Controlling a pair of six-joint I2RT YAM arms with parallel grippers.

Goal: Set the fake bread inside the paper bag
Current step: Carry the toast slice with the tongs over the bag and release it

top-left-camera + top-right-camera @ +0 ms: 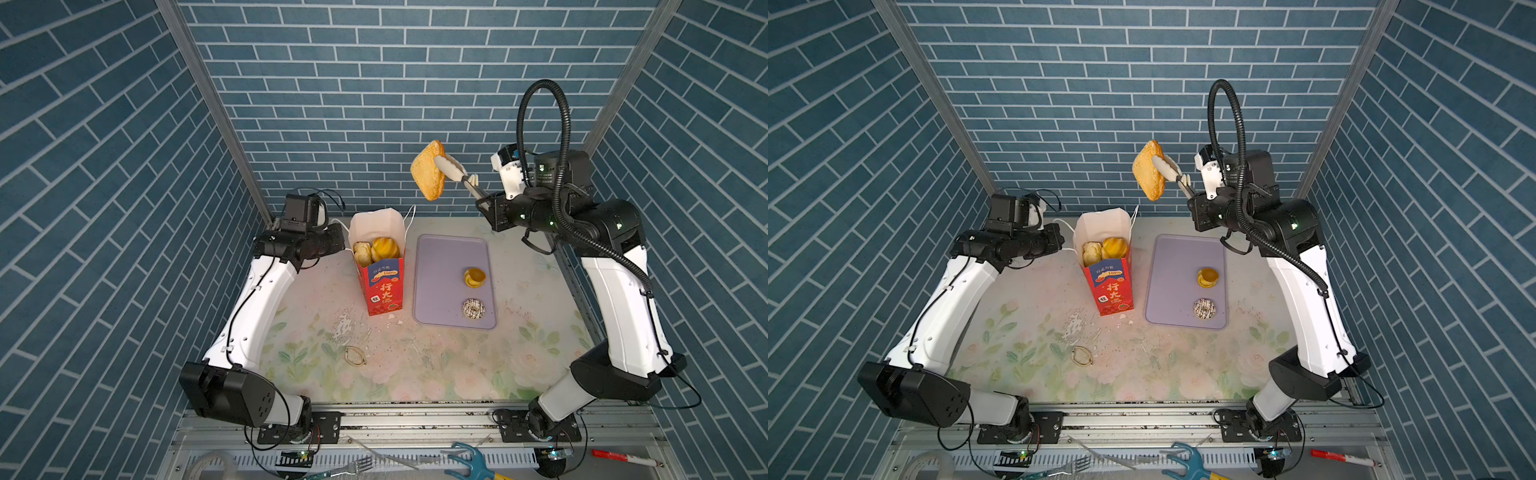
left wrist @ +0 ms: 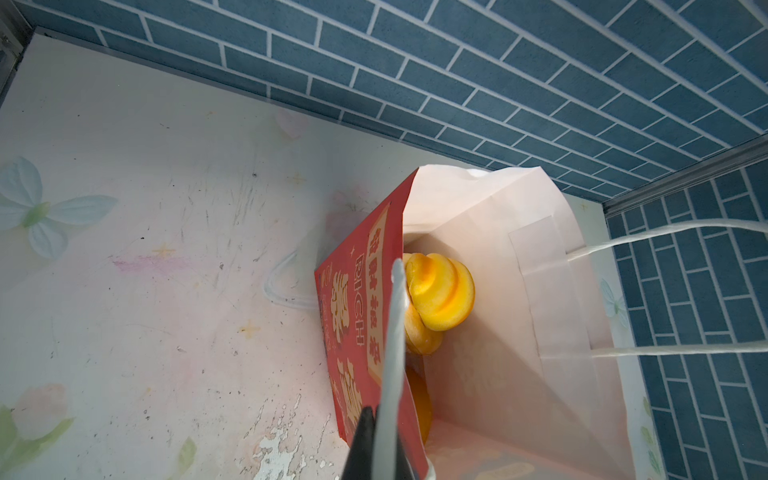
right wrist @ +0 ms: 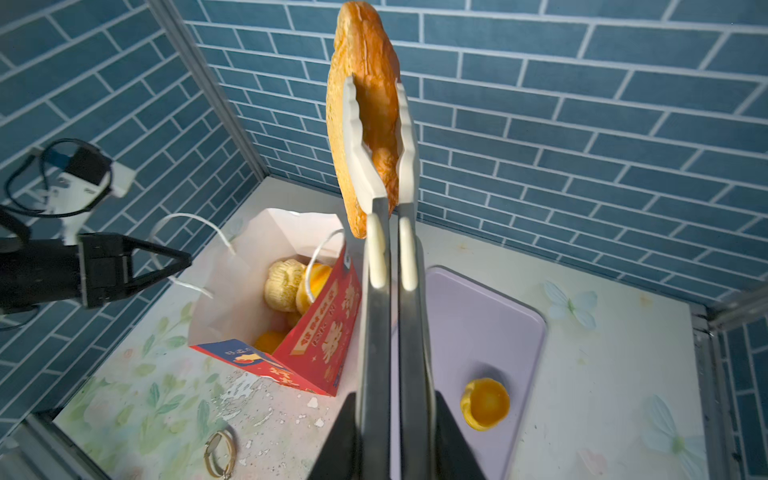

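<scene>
Three loose tools lie nearest, on the metal frame ledge point(image 1: 415, 432) in front of the tall red paper bag point(image 1: 384, 291): a silver fork point(image 1: 358, 463), a blue plastic claw tool point(image 1: 469, 460) and a red marker pen point(image 1: 619, 457). On the floral-printed table point(image 1: 436, 365), in front of the bag and a little to its left, rests a small gold wire clasp point(image 1: 354, 356). Some white flakes point(image 1: 345, 324) lie by the bag's foot.

Just right of the bag, not touching it, lies a flat lilac plastic tray point(image 1: 440, 266). On its side away from the bag sit a white doughnut with dark drizzle point(image 1: 473, 309) and, just beyond, a small yellow round roll point(image 1: 474, 277).

The bag stands upright, mouth open, white inside, with white cord handles point(image 2: 685, 348) looping from its rims. In it show a pale ridged bun point(image 1: 362, 252) and an orange-yellow twisted bun point(image 1: 385, 248), side by side. The right wrist view shows more orange pieces point(image 3: 270, 340) lower down.

At the bag's left rim sits the left gripper point(image 3: 185, 262), jaws closed to a point. In the left wrist view a pale blurred strip point(image 2: 392, 332) rises from them, and what it is cannot be told.

Beyond the bag and to its right, high above the table, the right gripper point(image 1: 484, 203) has its jaws clamped on steel tongs with cream tips point(image 1: 451, 167). The tongs pinch a large square golden-brown loaf point(image 1: 424, 178) on edge, clear of the bag's mouth.
</scene>
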